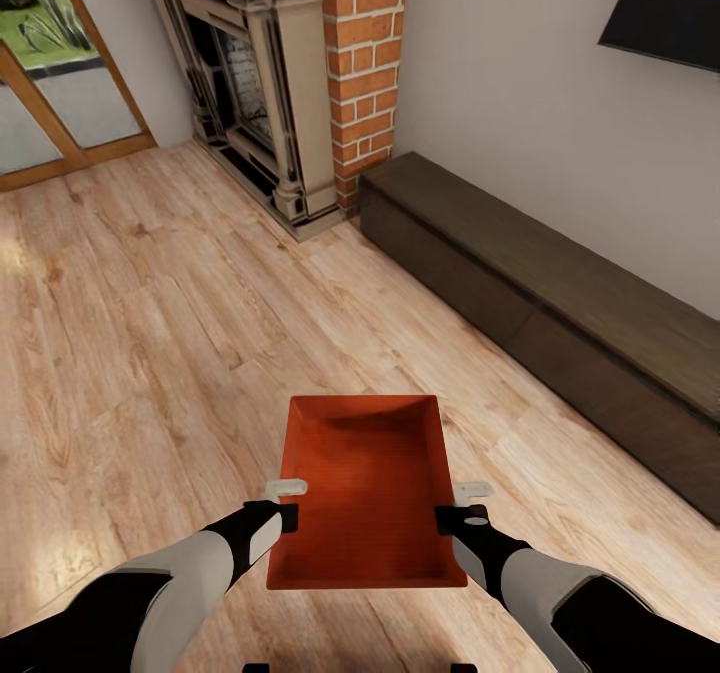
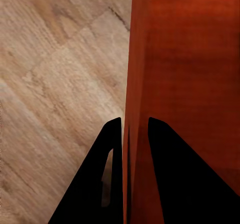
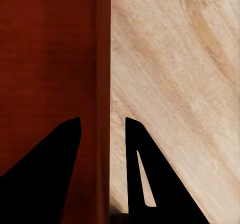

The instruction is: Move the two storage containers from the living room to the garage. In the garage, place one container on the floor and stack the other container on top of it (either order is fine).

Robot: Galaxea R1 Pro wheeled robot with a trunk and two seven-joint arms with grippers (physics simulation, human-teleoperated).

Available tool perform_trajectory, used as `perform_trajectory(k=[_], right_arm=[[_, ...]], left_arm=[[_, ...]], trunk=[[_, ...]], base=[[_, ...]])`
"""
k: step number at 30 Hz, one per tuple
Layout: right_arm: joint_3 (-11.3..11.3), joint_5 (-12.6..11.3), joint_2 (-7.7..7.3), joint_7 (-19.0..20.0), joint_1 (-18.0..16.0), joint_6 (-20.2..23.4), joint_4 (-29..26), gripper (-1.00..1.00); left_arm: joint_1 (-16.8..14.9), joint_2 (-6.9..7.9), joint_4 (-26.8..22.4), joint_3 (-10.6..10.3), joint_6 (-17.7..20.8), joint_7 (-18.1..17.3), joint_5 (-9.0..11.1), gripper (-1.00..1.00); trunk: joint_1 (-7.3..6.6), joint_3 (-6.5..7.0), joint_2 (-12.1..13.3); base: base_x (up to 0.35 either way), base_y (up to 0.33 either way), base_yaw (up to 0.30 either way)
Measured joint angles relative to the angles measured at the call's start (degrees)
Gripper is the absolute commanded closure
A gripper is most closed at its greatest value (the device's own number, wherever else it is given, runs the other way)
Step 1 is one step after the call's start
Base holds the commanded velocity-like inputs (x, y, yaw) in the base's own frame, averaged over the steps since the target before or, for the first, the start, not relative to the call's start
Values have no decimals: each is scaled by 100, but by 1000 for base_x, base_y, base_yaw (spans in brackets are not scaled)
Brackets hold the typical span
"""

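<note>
Evidently, one storage container point(image 1: 365, 493) was held level above the living room's wood-plank floor point(image 1: 150, 333), the left claw point(image 1: 286, 502) and right claw point(image 1: 462, 505) each clamped on a side wall; even grips were needed for carrying.

Wood-plank floor point(image 1: 150, 353) under long dark cabinet point(image 1: 560, 323)

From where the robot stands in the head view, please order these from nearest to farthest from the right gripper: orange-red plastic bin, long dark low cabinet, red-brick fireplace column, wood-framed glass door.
1. The orange-red plastic bin: its wall sits between the fingers of the right gripper.
2. The long dark low cabinet: ahead on the right, along the wall.
3. The red-brick fireplace column: ahead, beyond the cabinet's far end.
4. The wood-framed glass door: far left corner.
</note>
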Motion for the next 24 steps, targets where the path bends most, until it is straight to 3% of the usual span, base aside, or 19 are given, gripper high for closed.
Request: perform_trajectory(k=[24], right_arm=[[-2, -3, 0, -1, 0, 0, -2, 100]], left_arm=[[1, 1, -2, 24, 18, -1, -14, 100]], trunk=[[-527, 431, 963]], base=[[0, 0, 0]])
